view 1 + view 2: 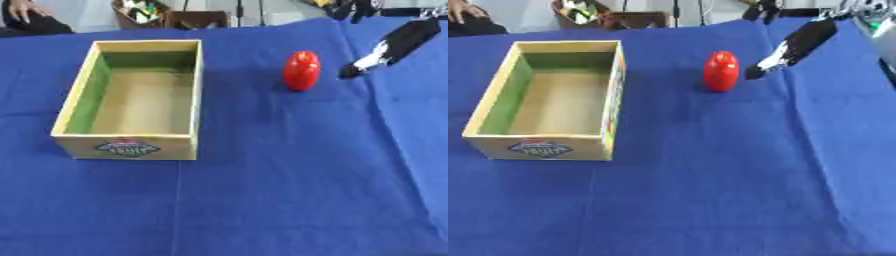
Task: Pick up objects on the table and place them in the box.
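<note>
Red object (301, 70) stands beside right hand (381, 53), finger spread indiscernible.

This looks like a lab or demo room set up for robot trials. The worktop (289, 200) is covered by a plain blue cloth (710, 190) with creases, laid out as a staged test surface and carrying only a wooden box (131, 100) and one red object (301, 70). Behind its far edge stand thin dark poles (239, 11) like equipment stands, a brown basket (140, 14) of mixed items, and a pale floor.
</note>
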